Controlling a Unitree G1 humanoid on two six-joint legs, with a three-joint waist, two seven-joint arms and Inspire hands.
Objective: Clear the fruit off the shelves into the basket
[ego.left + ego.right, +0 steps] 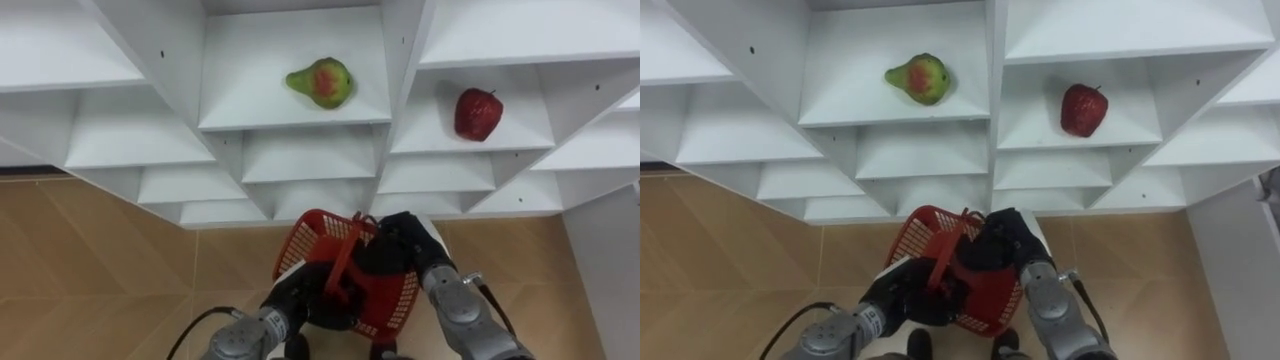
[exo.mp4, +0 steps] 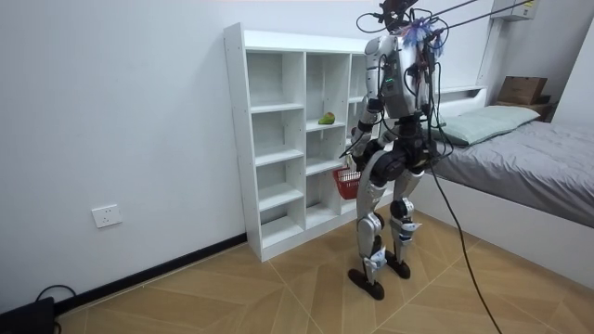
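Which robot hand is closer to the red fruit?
Right. The right robot hand is at the basket below the red fruit; the left robot hand is lower, further left.

Open shelf (image 1: 250,100) surrounds the pear (image 1: 321,82) and the red fruit (image 1: 478,113), an upright divider (image 1: 403,50) between them. The basket (image 1: 395,300) hangs lower, clear.

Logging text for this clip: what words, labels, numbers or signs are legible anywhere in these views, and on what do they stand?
No text can be read.
Shelf unit, pear, red fruit, basket: no print, labels or numbers show.
Wall socket: no marking legible.
Box beyond the bed: too small to tell whether it bears print.
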